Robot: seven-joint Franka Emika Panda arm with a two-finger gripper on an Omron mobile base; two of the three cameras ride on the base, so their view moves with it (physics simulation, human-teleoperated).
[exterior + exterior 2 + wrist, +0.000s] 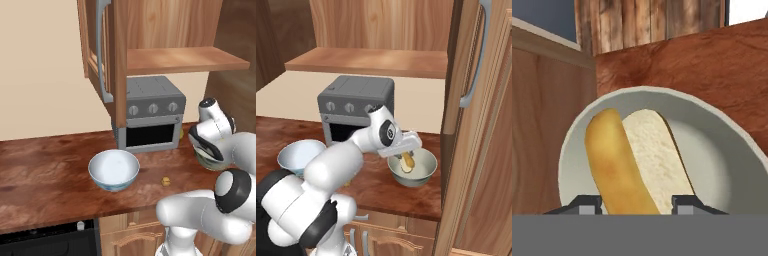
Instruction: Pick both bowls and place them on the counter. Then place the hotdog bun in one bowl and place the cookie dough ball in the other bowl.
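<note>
The dark grey-green bowl (pixel 425 173) with its beige inside (pixel 722 165) stands on the reddish-brown counter (pixel 45 170), right of the toaster oven. My gripper (pixel 409 156) reaches down into it, shut on the hotdog bun (pixel 619 165), which hangs split open between the fingertips (pixel 587 204). From the right base view the bun (pixel 408 161) sits within the bowl's rim. I cannot tell whether it touches the bottom. The white bowl with blue pattern (pixel 114 170) stands upright further left on the counter. The cookie dough ball (pixel 165 181) lies on the counter between the two bowls.
A grey toaster oven (pixel 152 117) stands at the back of the counter. Above it are a wooden shelf (pixel 185 60) and an open cabinet door (pixel 476 100) with a long grey handle, close to the right of the dark bowl.
</note>
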